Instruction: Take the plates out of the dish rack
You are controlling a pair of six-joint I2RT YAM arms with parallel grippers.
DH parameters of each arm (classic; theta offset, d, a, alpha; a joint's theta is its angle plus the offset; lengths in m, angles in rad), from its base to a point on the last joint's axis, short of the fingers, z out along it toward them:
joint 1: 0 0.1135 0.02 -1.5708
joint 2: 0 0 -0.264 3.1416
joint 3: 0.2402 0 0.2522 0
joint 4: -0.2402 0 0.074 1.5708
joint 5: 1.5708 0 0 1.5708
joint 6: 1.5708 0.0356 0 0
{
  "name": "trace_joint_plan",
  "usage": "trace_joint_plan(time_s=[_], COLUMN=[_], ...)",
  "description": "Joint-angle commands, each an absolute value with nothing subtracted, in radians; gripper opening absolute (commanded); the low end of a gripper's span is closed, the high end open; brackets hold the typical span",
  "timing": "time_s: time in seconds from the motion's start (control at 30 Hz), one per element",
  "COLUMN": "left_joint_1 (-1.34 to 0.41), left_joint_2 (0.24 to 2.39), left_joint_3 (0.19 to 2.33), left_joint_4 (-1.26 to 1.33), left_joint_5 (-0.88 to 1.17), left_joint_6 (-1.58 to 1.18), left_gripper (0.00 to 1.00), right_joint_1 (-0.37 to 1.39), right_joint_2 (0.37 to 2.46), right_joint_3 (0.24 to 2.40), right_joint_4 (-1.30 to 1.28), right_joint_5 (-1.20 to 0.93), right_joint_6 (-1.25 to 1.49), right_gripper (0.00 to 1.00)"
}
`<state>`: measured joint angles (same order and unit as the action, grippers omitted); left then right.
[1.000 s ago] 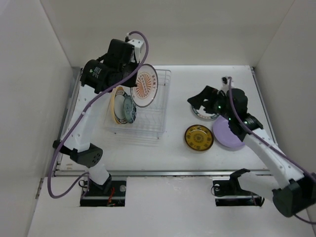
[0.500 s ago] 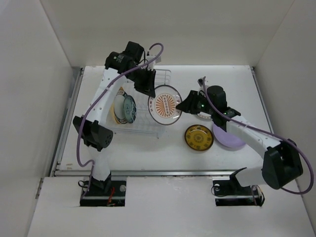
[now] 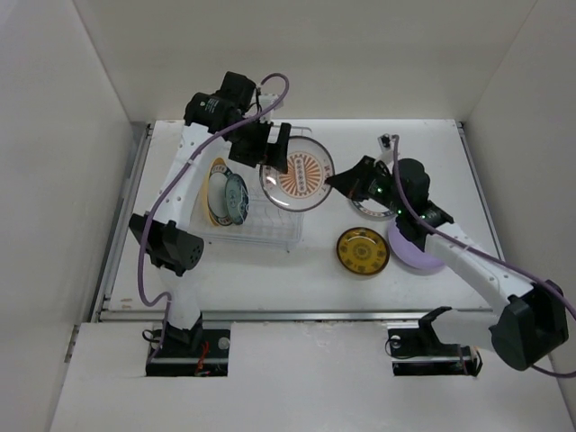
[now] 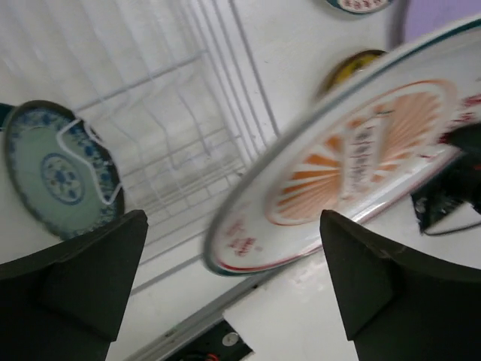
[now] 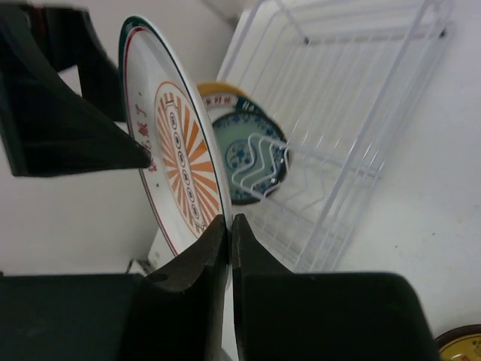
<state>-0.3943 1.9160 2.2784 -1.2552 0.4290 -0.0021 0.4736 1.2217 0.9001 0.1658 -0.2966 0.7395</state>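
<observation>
A white plate with an orange sunburst (image 3: 297,173) hangs in the air over the right end of the dish rack (image 3: 270,229). My right gripper (image 3: 335,180) is shut on its right rim; in the right wrist view the jaws (image 5: 229,222) pinch the edge of the plate (image 5: 180,143). My left gripper (image 3: 267,151) stands open at the plate's left side, fingers wide apart in the left wrist view (image 4: 233,222), not touching the plate (image 4: 353,158). A teal plate (image 3: 236,198) and a pale yellow plate (image 3: 214,191) stand upright in the rack.
On the table right of the rack lie a gold-brown plate (image 3: 363,250), a lavender plate (image 3: 414,247) and a green-rimmed white plate (image 3: 367,209), partly under my right arm. White walls close in the table on three sides.
My left arm carried the sunburst plate right, off the rack. My right gripper came over from the green-rimmed plate and shut on its rim. The left gripper then opened and let go.
</observation>
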Motion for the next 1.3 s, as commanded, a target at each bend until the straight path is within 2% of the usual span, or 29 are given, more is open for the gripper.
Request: trace_joint_plan(time_s=[0.0,0.1,0.17,0.3,0.47,0.67,0.93,0.97,1.07,1.1,1.17,1.2,1.27], left_joint_1=[-0.405,-0.405,-0.394,-0.385,-0.385,-0.385,-0.385,-0.385,-0.385,-0.385,-0.385,-0.385,-0.385], left_joint_2=[1.913,1.913,1.913,1.904,1.872,1.829,1.829,1.829,1.829,1.829,1.829,1.829,1.829], left_joint_3=[2.365,2.387,2.387,2.307,2.218,2.134,2.125,2.125,2.125,2.115,2.115,2.115,2.115], left_joint_4=[-1.262,-1.262,-1.273,-1.273,-1.273,-1.263,-1.262,-1.262,-1.262,-1.262,-1.262,-1.262,-1.262], left_joint_5=[0.171,-0.159,-0.265,-0.348,-0.357,-0.347,-0.314,-0.314,-0.314,-0.314,-0.314,-0.314,-0.314], left_joint_6=[-0.058,-0.089,-0.098,-0.109,-0.091,-0.057,-0.048,-0.048,-0.048,-0.048,-0.048,-0.048,-0.048], left_gripper=[1.00,1.00,1.00,1.00,1.00,1.00,1.00,1.00,1.00,1.00,1.00,1.00,1.00], right_joint_1=[0.433,0.402,0.371,0.338,0.249,0.198,0.121,0.121,0.112,0.112,0.112,0.112,0.112], right_joint_2=[1.146,1.100,1.085,1.072,1.130,1.262,1.412,1.429,1.512,1.532,1.566,1.577,1.589], right_joint_3=[0.913,0.925,0.934,0.943,0.931,0.922,0.922,0.922,0.994,1.014,1.061,1.071,1.083], right_joint_4=[0.195,0.108,-0.018,-0.156,-0.273,-0.262,-0.250,-0.250,-0.305,-0.327,-0.372,-0.385,-0.408], right_joint_5=[-0.088,0.045,0.142,0.290,0.394,0.315,0.249,0.238,0.215,0.215,0.215,0.215,0.227], right_joint_6=[0.807,0.836,0.859,0.934,0.973,0.973,0.973,0.963,0.898,0.856,0.819,0.809,0.796], right_gripper=[0.00,0.00,0.00,0.00,0.00,0.00,0.00,0.03,0.21,0.34,0.49,0.69,0.76])
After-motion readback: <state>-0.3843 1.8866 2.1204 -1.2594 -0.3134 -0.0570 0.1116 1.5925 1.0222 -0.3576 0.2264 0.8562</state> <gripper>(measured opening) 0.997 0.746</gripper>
